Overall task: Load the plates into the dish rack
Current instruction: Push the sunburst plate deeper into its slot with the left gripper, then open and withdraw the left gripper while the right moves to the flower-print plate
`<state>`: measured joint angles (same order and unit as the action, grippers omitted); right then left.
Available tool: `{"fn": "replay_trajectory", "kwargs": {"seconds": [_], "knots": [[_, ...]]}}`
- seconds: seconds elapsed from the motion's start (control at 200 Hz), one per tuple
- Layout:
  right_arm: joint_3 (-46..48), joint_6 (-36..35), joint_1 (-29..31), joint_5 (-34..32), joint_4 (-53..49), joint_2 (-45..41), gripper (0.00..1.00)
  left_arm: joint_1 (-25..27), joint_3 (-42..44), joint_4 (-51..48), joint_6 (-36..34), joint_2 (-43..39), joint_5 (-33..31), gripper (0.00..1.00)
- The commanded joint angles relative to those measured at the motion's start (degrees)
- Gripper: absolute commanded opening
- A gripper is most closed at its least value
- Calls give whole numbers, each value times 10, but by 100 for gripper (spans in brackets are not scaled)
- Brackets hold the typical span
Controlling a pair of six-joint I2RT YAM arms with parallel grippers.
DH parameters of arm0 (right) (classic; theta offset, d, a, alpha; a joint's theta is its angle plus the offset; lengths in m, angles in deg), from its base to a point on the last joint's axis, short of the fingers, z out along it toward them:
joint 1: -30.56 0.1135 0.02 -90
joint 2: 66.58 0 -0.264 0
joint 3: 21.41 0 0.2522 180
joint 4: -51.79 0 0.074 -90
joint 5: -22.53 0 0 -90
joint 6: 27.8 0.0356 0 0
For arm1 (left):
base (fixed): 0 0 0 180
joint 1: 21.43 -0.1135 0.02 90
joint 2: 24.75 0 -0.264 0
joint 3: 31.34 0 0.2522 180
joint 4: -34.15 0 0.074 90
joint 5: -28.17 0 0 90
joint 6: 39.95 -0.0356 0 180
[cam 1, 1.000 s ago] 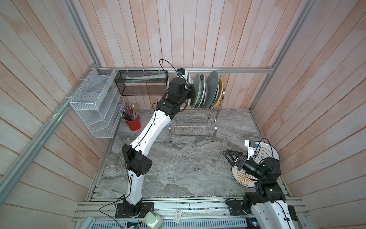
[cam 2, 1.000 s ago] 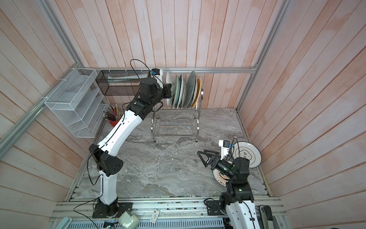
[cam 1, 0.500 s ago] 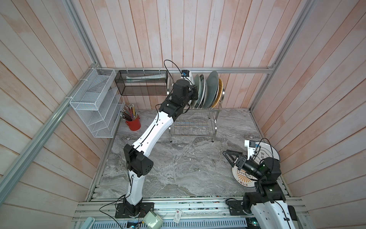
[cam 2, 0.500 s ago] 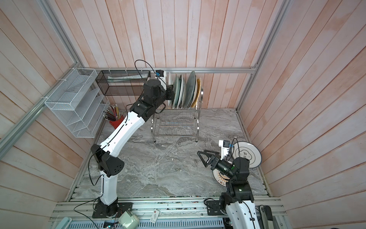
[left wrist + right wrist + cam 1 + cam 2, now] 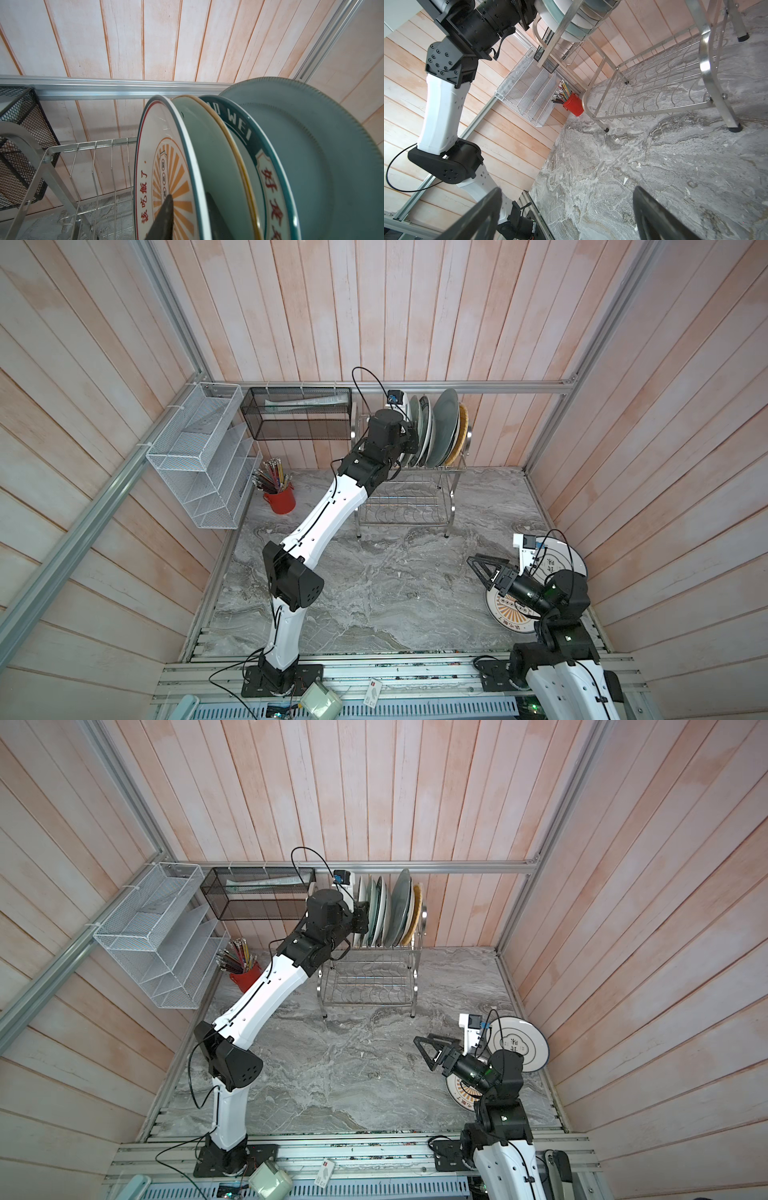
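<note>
The dish rack [image 5: 451, 489] [image 5: 409, 969] stands at the back wall with several plates upright in its top tier. My left gripper [image 5: 409, 435] [image 5: 361, 921] [image 5: 189, 205] straddles the rim of the leftmost one, the orange-sunburst plate [image 5: 166, 166], jaws slightly apart. Behind it stand a mint plate [image 5: 218, 155], a green-lettered plate [image 5: 245, 135] and a grey-teal plate [image 5: 311, 145]. My right gripper [image 5: 478, 568] [image 5: 424, 1048] [image 5: 566, 199] hovers open and empty above the marble at the right. A blue-ring plate [image 5: 569, 560] [image 5: 528, 1048] and another sunburst plate [image 5: 498, 614] [image 5: 459, 1094] lie flat beneath that arm.
A white mesh organiser [image 5: 199, 460] hangs on the left wall. A black mesh basket [image 5: 299, 418] hangs beside the rack. A red cup of pencils [image 5: 280, 499] stands in the back left corner. The rack's lower tier [image 5: 654, 83] holds no plates.
My left arm has moved slightly right with the sunburst plate upright in the rack's top tier, and its jaws have parted a little. The right arm has not moved.
</note>
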<state>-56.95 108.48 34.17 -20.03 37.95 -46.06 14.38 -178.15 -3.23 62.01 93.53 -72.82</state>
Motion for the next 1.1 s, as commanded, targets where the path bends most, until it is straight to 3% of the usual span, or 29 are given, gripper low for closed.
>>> {"fn": "replay_trajectory", "kwargs": {"seconds": [0.0,0.315,0.575,0.705,0.86,1.02,1.095], "knots": [[-6,-2,3,-6,-5,-3,98,0,-12,-3,-8,-9,-8,29],[-18,-14,3,-16,-31,1,98,-1,-43,-9,-10,-48,3,38],[-26,-15,3,-30,-53,0,98,-6,-80,-28,-16,-79,12,39],[-38,-21,3,-47,-71,5,98,-14,-57,-38,8,-126,46,40],[-38,-13,3,-72,-58,24,98,-19,113,15,26,-249,114,47],[-45,-28,3,-117,-55,52,98,-18,374,100,38,-424,154,62],[-56,-39,2,-151,-65,69,98,-18,497,144,47,-517,181,76]]}}
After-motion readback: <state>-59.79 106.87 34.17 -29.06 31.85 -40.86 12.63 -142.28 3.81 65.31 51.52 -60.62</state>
